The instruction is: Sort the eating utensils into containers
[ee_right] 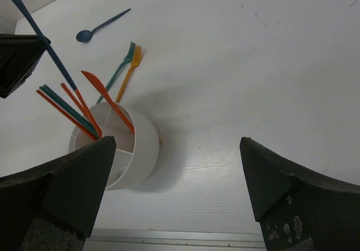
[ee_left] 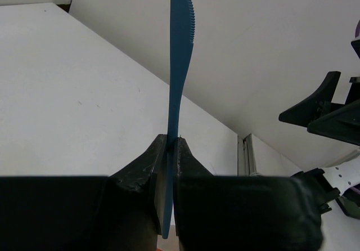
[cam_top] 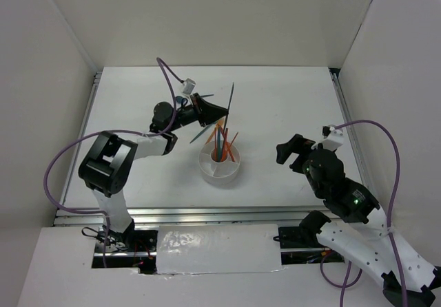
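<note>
Holding, top view: the left gripper (cam_top: 209, 111) is clamped on a blue knife (cam_top: 230, 99) with the blade pointing up and leaning a little. It sits just beyond the white holder (cam_top: 219, 173). Carrying it upright likely lets the handle drop straight into a compartment.
Waiting side, top view: the right gripper (cam_top: 298, 153) hangs well right of the holder with its jaws apart and nothing between them. It is probably being kept out of the left arm's path.
Grip, left wrist view: both fingers (ee_left: 140, 169) press flat on the knife's handle end. The serrated edge faces right, and this hold should stop the thin piece from twisting.
Holder, right wrist view: orange and teal chopsticks (ee_right: 59, 102) lean out to the left together. An orange knife (ee_right: 107, 99) stands beside them, apparently in a neighbouring compartment.
Unsorted, right wrist view: a blue spoon (ee_right: 101, 27), a teal fork (ee_right: 120, 66) and an orange fork (ee_right: 129, 71) lie flat on the table (ee_right: 253, 48) on the holder's far-left side. The two forks are touching.
</note>
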Motion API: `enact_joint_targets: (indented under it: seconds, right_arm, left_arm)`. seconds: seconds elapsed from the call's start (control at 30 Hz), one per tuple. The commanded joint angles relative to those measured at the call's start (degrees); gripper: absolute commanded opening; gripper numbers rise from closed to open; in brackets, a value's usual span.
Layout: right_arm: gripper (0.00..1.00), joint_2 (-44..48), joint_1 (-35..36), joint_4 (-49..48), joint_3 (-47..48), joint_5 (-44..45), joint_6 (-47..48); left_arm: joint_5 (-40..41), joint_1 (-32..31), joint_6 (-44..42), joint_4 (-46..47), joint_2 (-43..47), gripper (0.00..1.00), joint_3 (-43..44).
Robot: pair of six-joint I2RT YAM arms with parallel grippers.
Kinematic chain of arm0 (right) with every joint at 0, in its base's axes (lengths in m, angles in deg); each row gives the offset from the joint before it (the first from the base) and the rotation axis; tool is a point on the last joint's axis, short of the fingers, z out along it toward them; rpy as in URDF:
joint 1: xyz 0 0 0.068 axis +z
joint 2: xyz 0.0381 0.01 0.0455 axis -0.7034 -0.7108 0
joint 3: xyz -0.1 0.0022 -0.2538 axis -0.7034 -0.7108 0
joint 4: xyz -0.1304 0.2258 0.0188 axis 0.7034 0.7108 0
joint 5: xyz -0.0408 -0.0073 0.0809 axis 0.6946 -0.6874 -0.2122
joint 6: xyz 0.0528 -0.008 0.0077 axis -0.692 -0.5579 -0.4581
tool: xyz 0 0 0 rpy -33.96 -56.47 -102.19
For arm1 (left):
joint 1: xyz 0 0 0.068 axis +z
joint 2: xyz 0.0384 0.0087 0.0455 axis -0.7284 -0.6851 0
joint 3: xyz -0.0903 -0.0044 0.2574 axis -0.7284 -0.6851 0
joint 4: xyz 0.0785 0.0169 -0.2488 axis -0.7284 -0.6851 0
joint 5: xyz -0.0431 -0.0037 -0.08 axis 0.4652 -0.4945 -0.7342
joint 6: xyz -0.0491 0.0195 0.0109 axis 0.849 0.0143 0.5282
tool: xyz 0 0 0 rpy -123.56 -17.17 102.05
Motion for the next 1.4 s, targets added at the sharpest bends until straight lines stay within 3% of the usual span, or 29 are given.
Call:
enact_joint_targets:
  seconds: [0.0, 0.37, 1.1, 1.37]
  right_arm:
    - [1.0, 0.62, 0.57, -0.18, 0.1, 1.1, 0.36]
    - [1.0, 1.06, 0.57, 1.4, 0.62, 1.45, -0.61]
    - [1.0, 0.88, 0.48, 1.84, 0.8, 1.36, -0.69]
    - [1.0, 0.44, 0.57, 1.4, 0.62, 0.83, -0.69]
  left_arm:
    - [-1.15, -1.34, -3.71, 3.42, 2.05, 0.0, 1.81]
    - [-0.01, -3.01, 0.77, 11.85, -1.55, 0.0, -2.14]
    - [-1.59, -3.36, 0.15, 10.28, -4.01, 0.0, -3.72]
    - [-2.29, -4.42, 4.81, 18.09, -6.38, 0.0, -6.18]
